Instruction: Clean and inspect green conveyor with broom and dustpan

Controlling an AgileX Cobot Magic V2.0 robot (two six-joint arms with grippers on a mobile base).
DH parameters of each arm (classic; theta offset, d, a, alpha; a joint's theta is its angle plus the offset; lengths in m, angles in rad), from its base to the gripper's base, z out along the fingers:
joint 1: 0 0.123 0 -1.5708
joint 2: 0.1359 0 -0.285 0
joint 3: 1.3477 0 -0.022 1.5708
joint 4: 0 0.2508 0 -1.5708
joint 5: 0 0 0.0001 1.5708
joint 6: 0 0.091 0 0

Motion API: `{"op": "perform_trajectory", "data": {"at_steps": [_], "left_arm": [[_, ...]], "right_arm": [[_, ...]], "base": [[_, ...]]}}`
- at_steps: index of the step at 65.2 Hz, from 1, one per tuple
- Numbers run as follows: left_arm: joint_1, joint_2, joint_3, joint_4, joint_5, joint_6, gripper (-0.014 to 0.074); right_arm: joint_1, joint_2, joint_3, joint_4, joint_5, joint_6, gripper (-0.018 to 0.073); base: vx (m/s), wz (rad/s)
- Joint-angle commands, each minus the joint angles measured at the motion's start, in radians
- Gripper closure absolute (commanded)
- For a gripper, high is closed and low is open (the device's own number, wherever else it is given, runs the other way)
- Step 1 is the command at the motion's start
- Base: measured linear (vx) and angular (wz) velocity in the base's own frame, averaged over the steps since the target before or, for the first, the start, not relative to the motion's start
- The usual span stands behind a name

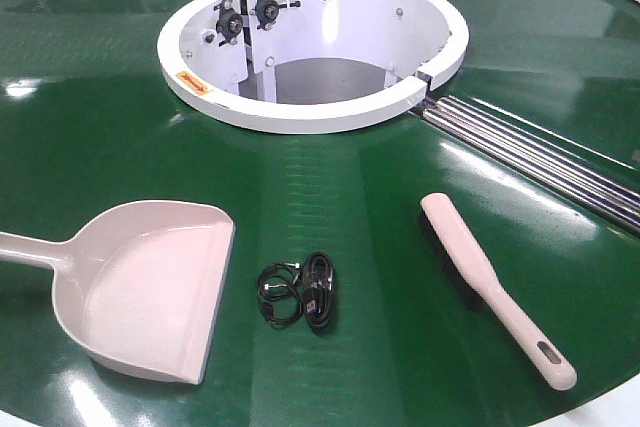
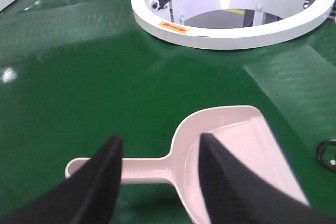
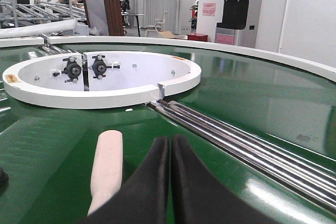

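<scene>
My L tool is spread wide, hanging over the dustpan handle, prob. lined up to grab it. R tool is pressed together, empty, just beside the broom. Both lie flat on the green conveyor, either side of a black cable, which I'd guess is the junk to sweep.

Pink dustpan and broom lie apart on green conveyor
</scene>
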Motion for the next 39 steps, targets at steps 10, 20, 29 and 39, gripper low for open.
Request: {"op": "perform_trajectory", "data": {"at_steps": [10,20,29,39], "left_arm": [[0.003,0.008,-0.033,-0.046,-0.060,0.002,0.0171],[0.003,0.008,-0.069,-0.071,-0.024,0.008,0.0171],[0.003,0.074,-0.222,0.017,0.107,0.029,0.0171],[0.003,0.261,-0.445,0.116,0.441,0.054,0.0171]], "right_arm": [[0.000,-0.011,0.004,-0.005,-0.067,-0.002,0.0568],[0.000,-0.011,0.004,-0.005,-0.067,-0.002,0.0568],[0.000,-0.011,0.004,-0.005,-0.067,-0.002,0.0568],[0.000,-0.011,0.004,-0.005,-0.067,-0.002,0.0568]], "base": [[0.00,0.00],[0.00,0.00],[0.00,0.00],[0.00,0.00]]}}
